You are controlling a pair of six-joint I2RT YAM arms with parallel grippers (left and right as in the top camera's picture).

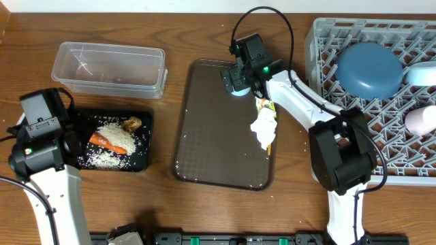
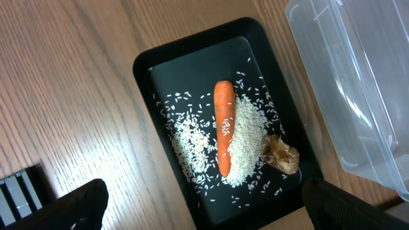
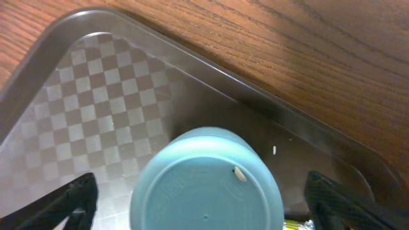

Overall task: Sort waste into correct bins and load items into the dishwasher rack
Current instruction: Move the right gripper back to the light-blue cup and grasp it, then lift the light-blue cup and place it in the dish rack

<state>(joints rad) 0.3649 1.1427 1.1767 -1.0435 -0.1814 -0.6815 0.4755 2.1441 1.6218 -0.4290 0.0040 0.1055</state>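
Right hand (image 3: 204, 206) wide open, straddling the upturned cup (image 3: 206, 176) — nothing gripped yet. Close off-centre and it could skid across the tray (image 3: 96, 96) or tip. Left hand (image 2: 204, 206) open, empty.

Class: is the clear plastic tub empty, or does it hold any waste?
Empty: in the overhead view, only the bare table top shows through the clear plastic tub.

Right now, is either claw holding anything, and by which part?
Nothing is held. The right claw straddles the upturned light-blue cup, jaws open with a gap on each side. The left claw hangs open above the black tray.
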